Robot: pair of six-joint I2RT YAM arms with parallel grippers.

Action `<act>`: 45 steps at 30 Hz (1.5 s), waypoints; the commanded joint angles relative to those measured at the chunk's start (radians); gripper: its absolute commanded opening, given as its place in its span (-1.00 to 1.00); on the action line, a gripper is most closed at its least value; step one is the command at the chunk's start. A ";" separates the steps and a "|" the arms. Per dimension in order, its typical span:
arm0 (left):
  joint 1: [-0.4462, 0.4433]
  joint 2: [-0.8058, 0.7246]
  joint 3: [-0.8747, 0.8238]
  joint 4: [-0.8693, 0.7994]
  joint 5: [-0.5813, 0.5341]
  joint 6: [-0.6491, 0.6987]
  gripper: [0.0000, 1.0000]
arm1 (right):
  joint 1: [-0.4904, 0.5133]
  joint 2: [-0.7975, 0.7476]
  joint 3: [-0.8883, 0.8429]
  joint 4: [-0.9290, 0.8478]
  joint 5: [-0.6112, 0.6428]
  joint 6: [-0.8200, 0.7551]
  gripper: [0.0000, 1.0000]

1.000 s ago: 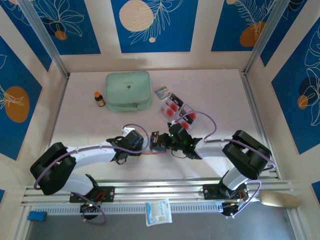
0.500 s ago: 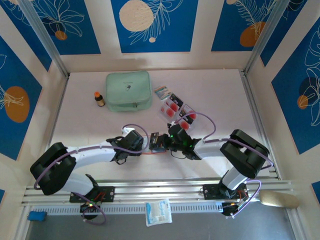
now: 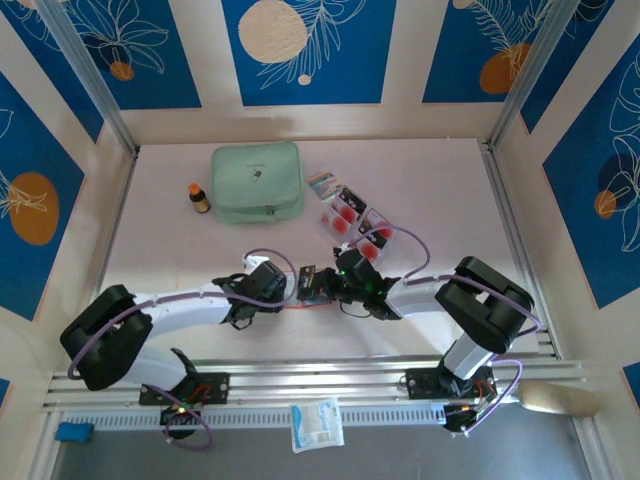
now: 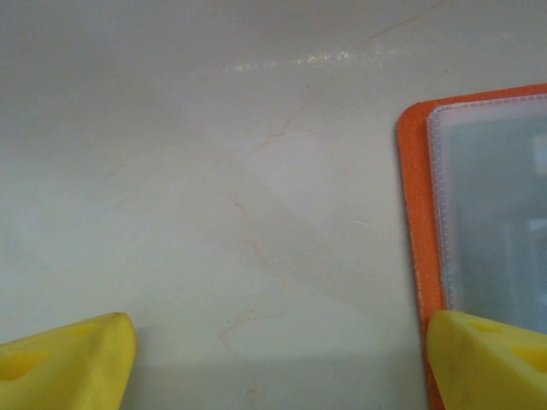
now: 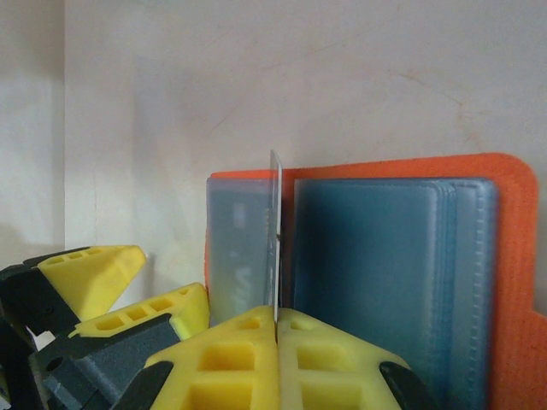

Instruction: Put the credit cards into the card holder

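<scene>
Leftward creeps the right gripper (image 5: 275, 329) — clamped on a thin sheet (image 5: 275, 239) seen edge-on, card or sleeve I cannot tell — over the open card holder (image 5: 513, 256). At its edge the left gripper (image 4: 278, 354) gapes wide; best pin the holder there and slide squarely. Clear plastic packs with red round things lie beyond.

Table (image 3: 450, 200): pale, faintly veined top.
- Pouch (image 3: 257, 182), mint green, zipped, flat, 11 o'clock.
- Bottle (image 3: 199, 197), small, dark, orange cap, upright, 10 o'clock, just beside pouch.
- Packet (image 3: 322, 184), striped, 12 o'clock.
- Clear plastic packs, red circles up, clustered, 1 o'clock, beside packet.
- Card holder (image 4: 414, 213), orange, open, sleeves up, 6 o'clock.
</scene>
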 commanded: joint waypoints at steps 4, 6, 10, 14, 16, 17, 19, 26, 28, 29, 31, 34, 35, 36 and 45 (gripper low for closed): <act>0.006 -0.006 -0.019 0.009 -0.002 -0.015 0.76 | 0.012 0.018 -0.010 0.002 -0.034 0.019 -1.00; 0.006 -0.005 -0.018 0.011 -0.001 -0.016 0.76 | 0.013 0.013 -0.015 -0.001 -0.033 0.025 -1.00; 0.006 -0.003 -0.019 0.012 -0.001 -0.016 0.76 | 0.015 0.004 -0.019 -0.029 -0.028 0.033 -1.00; 0.006 -0.005 -0.021 0.013 -0.001 -0.016 0.76 | 0.017 -0.007 -0.014 -0.070 -0.023 0.043 -1.00; 0.006 -0.006 -0.024 0.014 -0.001 -0.019 0.76 | 0.019 -0.009 -0.014 -0.085 -0.020 0.053 -1.00; 0.006 -0.005 -0.024 0.015 -0.002 -0.018 0.76 | 0.019 -0.010 -0.014 -0.091 -0.018 0.058 -1.00; 0.006 -0.005 -0.025 0.015 -0.002 -0.019 0.76 | 0.018 -0.011 -0.011 -0.107 -0.018 0.068 -1.00; 0.006 -0.006 -0.025 0.018 -0.001 -0.018 0.76 | 0.019 -0.007 -0.001 -0.141 -0.024 0.098 -1.00; 0.005 -0.006 -0.026 0.019 -0.001 -0.018 0.76 | 0.020 -0.009 0.000 -0.147 -0.029 0.103 -1.00; 0.006 -0.005 -0.025 0.020 -0.002 -0.019 0.76 | 0.021 -0.009 0.002 -0.151 -0.032 0.103 -1.00; 0.006 -0.004 -0.027 0.021 -0.002 -0.019 0.76 | 0.020 -0.009 0.012 -0.167 -0.038 0.102 -1.00; 0.007 -0.003 -0.027 0.023 0.000 -0.020 0.76 | 0.020 -0.001 0.033 -0.198 -0.049 0.098 -1.00; 0.006 -0.001 -0.027 0.023 0.000 -0.019 0.76 | 0.018 0.004 0.038 -0.205 -0.055 0.098 -1.00; 0.006 -0.001 -0.027 0.024 0.000 -0.019 0.76 | 0.016 0.009 0.044 -0.211 -0.062 0.098 -1.00; 0.006 -0.001 -0.028 0.026 0.002 -0.018 0.76 | 0.005 0.078 0.105 -0.257 -0.129 0.109 -1.00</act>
